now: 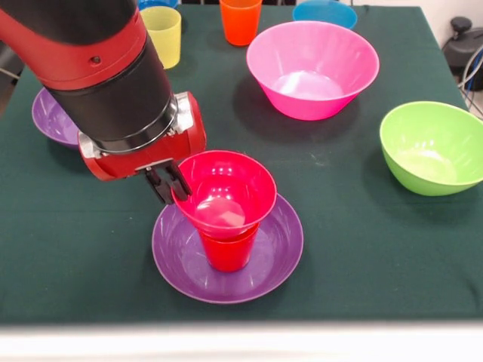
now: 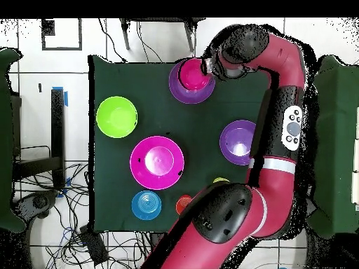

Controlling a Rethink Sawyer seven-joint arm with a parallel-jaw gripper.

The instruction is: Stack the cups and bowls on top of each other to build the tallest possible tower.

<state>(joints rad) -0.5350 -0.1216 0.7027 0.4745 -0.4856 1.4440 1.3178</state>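
Crimson bowl sits atop the red cup on a purple bowl near the worktop's front edge; gripper fingers pinch its rim. Overhead, this tower stands by the top edge.

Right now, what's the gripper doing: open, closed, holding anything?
Gripper: closed on the rim of the small crimson bowl, which sits on the red cup in the purple bowl.
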